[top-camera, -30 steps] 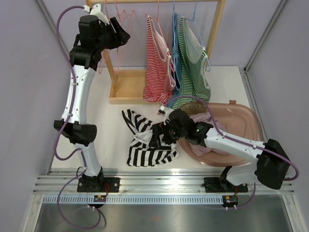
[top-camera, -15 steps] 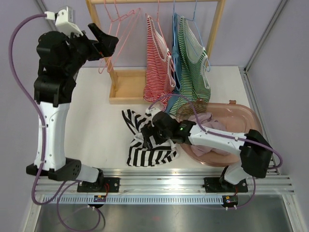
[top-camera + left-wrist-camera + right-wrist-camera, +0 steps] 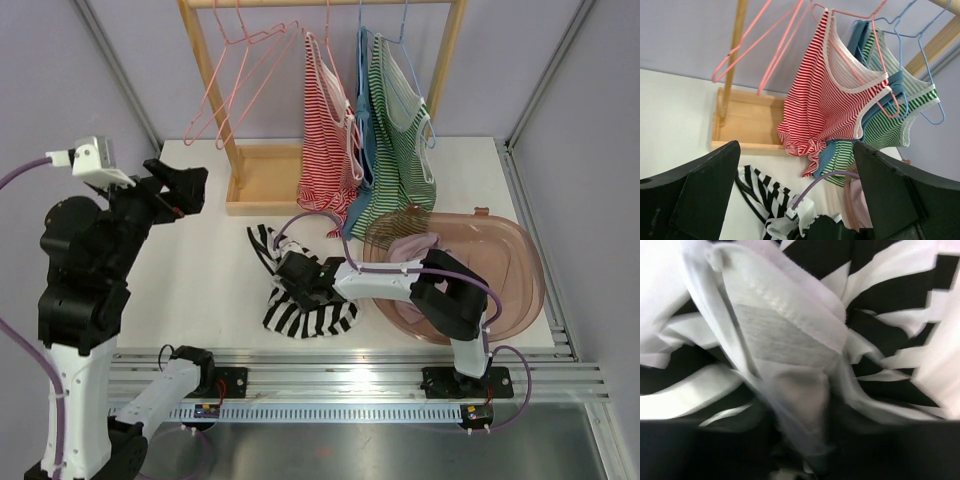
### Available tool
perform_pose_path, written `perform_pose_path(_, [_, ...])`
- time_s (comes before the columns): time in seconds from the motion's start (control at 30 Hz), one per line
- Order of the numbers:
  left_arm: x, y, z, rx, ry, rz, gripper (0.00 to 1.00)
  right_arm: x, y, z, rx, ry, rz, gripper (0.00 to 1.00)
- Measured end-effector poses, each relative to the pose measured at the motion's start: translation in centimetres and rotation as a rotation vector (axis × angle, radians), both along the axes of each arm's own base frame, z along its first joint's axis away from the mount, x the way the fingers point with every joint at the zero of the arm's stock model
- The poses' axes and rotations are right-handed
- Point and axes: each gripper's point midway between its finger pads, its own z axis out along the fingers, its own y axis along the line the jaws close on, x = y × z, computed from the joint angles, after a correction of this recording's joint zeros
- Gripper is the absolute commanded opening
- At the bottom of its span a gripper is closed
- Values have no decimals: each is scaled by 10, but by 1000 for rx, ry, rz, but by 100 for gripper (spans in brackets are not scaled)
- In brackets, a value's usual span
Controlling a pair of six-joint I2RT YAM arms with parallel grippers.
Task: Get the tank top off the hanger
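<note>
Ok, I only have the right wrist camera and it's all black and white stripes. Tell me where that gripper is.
Observer: The right gripper is down on the black-and-white striped top, which lies crumpled on the table beside the pink tub.
Operator: Give me the left arm.
Observer: The left gripper is held up over the table's left side, open and empty.
Operator: Now the rack.
Observer: A red striped top and a green striped top hang on hangers; the pink hangers at the left are bare.
</note>
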Motion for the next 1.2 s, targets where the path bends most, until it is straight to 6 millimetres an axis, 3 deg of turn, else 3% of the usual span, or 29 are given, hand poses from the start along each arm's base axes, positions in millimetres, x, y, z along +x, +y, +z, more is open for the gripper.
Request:
perform_pose_path(0.03, [-9,6,-2,2,-6,21,99,1,2,1,5,-3,3,21])
perform_pose_path(0.07, [-14,9,-2,4,-14,35,99,2,4,1,15,-1,8,1])
perform_pose_path(0.23, [-32,24,-17,35,-31,86,99,-9,12,8,68,40,45,0])
perform_pose_path(0.33, [-35,29,-32,61,-17,105,99,-14,10,28,93,43,60,0])
perform_pose_path(0.47, [-36,33,-41,77,-4,122,99,-12,5,94,185,-36,58,0])
perform_pose_path(0.67, [-39,27,-54,64,-14,91,99,9,-22,236,360,-285,-46,0])
perform_pose_path(0.73, [-40,22,-54,55,-22,62,99,14,-46,267,372,-355,-108,0])
perform_pose_path(0.83, [-40,5,-47,34,-46,-27,99,21,-88,285,325,-422,-215,0])
perform_pose_path(1.03, [-29,-27,-41,3,-35,-191,99,42,-208,281,121,-480,-544,0])
perform_pose_path(1.13, [-28,-36,-37,-10,-34,-238,99,38,-271,273,36,-487,-709,0])
perform_pose_path(1.2, [-28,-39,-31,-17,-43,-251,99,31,-298,269,1,-484,-777,0])
